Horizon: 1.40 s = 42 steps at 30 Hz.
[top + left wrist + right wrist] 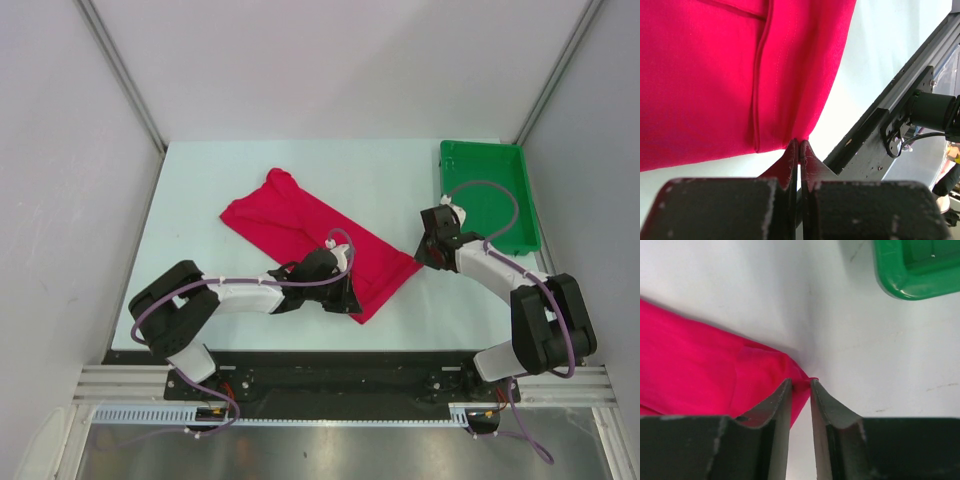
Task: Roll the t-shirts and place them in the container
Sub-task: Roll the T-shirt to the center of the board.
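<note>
While the crimson-red soft cotton t-shirt (300, 225) lay folded into a long band on the flat white table (200, 220), we saw it slant away from the green rectangular plastic tray (480, 160). Its closest corner was near the tray's front corner but apart from it. Bare tabletop ran between the band and the tray. More open surface spread beyond the t-shirt on the side away from the tray and along the far edge. The band's near end came close to the black metal rail (875, 125) at the table's front, so room was tight there.

Our left arm reached low from its base towards the tray, elbow bent. The left gripper (799, 150) was at the band's near corner, its jaws pressed together on the hem. Our right arm arched up in front of the tray and bent back down. The right gripper (801, 385) pointed at the corner nearest the tray, jaws a narrow slot apart. The cloth's tip lay at the fingertips, unclamped.
</note>
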Each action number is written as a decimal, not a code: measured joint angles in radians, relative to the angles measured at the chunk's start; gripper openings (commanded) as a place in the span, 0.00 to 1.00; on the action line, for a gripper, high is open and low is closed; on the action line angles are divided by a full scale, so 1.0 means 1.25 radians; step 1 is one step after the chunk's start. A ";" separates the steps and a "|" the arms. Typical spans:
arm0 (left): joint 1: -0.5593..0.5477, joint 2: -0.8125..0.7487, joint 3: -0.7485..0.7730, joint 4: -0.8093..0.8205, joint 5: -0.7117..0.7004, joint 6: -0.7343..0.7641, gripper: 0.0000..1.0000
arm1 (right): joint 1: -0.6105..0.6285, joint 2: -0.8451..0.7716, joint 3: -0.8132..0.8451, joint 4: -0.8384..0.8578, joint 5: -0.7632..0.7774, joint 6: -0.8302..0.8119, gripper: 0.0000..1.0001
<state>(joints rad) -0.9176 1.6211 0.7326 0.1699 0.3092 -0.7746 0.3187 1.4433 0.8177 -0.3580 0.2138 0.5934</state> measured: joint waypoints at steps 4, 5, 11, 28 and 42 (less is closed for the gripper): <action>0.000 0.000 0.000 0.000 0.000 0.000 0.00 | 0.000 0.000 0.000 0.018 -0.016 0.005 0.06; 0.000 0.000 0.000 0.000 0.000 0.000 0.00 | 0.001 0.000 0.000 0.021 -0.018 0.007 0.03; 0.000 0.000 0.000 0.000 0.000 0.000 0.00 | 0.002 0.004 0.000 0.034 -0.030 0.007 0.00; 0.000 -0.012 -0.023 -0.001 -0.034 0.003 0.00 | 0.061 0.115 0.090 0.035 -0.009 0.013 0.00; -0.001 -0.014 -0.025 -0.025 -0.083 0.027 0.00 | 0.086 0.192 0.110 0.079 0.027 0.019 0.00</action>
<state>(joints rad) -0.9192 1.6039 0.7010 0.1387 0.2058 -0.7410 0.4263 1.6829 0.9546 -0.2596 0.2481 0.6167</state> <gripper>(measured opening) 0.008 0.009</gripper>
